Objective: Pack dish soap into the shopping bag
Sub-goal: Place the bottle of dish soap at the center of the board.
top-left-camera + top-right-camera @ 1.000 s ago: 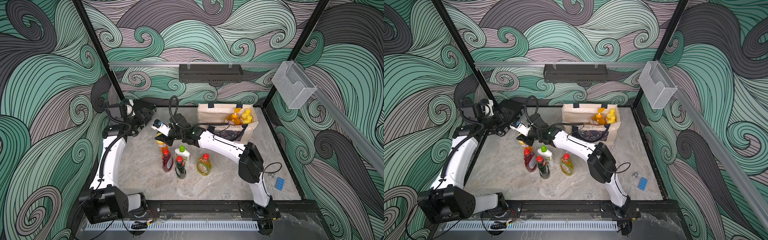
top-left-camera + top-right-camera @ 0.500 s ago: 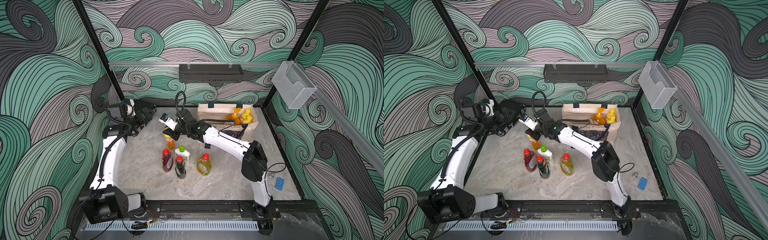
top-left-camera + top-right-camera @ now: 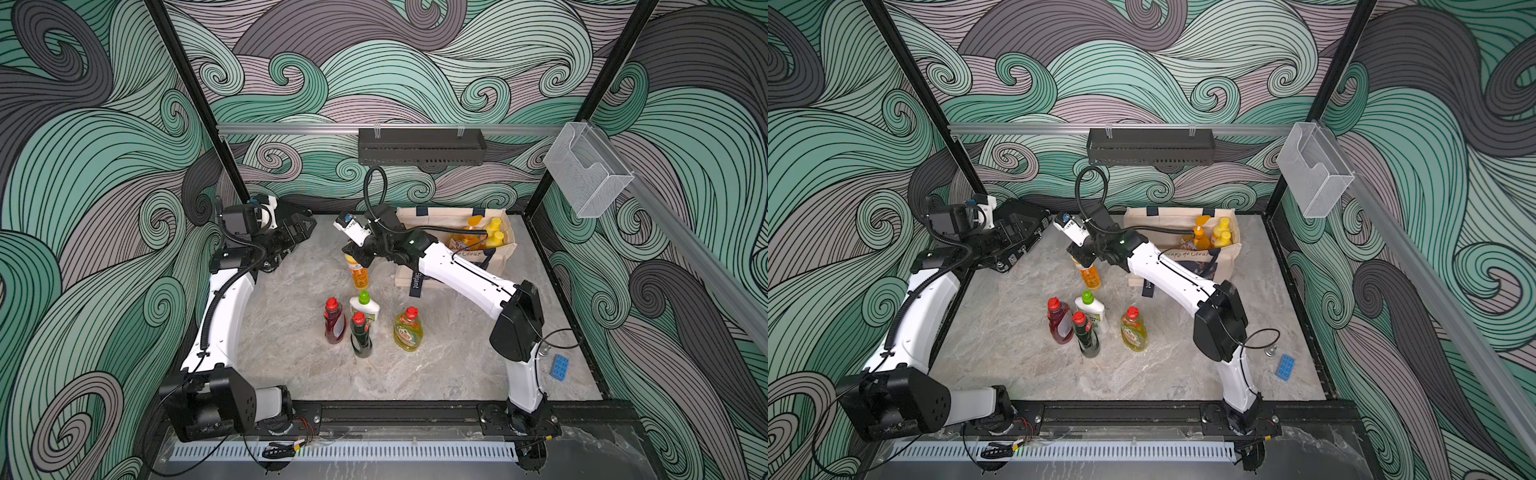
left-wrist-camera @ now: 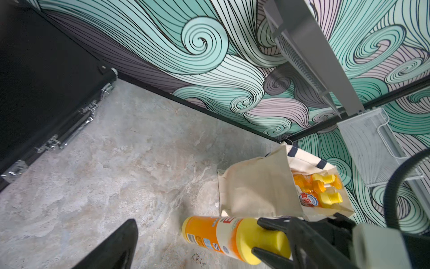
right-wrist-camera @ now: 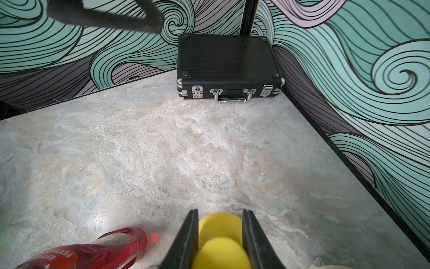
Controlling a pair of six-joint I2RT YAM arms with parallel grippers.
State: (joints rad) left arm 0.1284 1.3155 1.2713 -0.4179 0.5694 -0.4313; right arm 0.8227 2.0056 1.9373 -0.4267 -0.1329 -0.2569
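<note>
"coups de Coeur", script: front of cream canvas shopping bag with navy handles (image 3: 1163,220) | "Elegant", light letters: navy strap (image 3: 415,282) hanging down bag front | "Fairy": label of yellow red-capped plastic bottle (image 3: 407,334) | "FETT…", cut off: label of red plastic bottle (image 5: 69,255) | orange yellow-capped plastic bottle (image 4: 204,233): label print too small to read

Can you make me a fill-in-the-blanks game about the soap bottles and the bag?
1. The right hand grips the orange bottle by its ___ cap.
2. The white bottle has a ___ cap.
3. Besides the held one, ___ bottles stand on the table outside the shopping bag.

Missing words: yellow, green, four.
</note>
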